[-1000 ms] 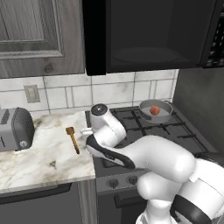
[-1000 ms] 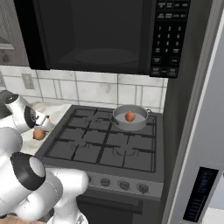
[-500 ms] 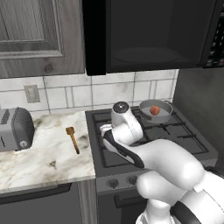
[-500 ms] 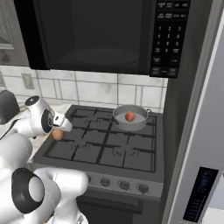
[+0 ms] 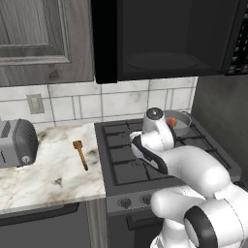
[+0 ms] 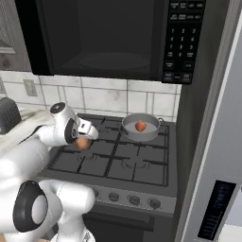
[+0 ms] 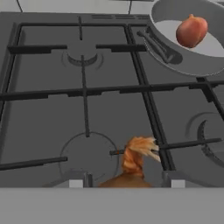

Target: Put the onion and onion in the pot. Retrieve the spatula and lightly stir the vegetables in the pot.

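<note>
My gripper hangs over the left side of the stove, shut on one reddish-orange onion. In the hand view this onion sits between the two finger tips at the bottom, its papery top sticking up. The second onion lies inside the grey pot, which stands on the back burner, up and to the right. From the right base view the pot with its onion is right of the hand. The wooden spatula lies on the marble counter, left of the stove.
Black grates cover the stove top. A toaster stands at the counter's left end. A dark microwave hangs low over the stove. A tall grey panel closes off the right side.
The arm has swung right, from over the counter to over the stove's left burners, carrying the onion with it. The spatula and the pot stayed where they were.
</note>
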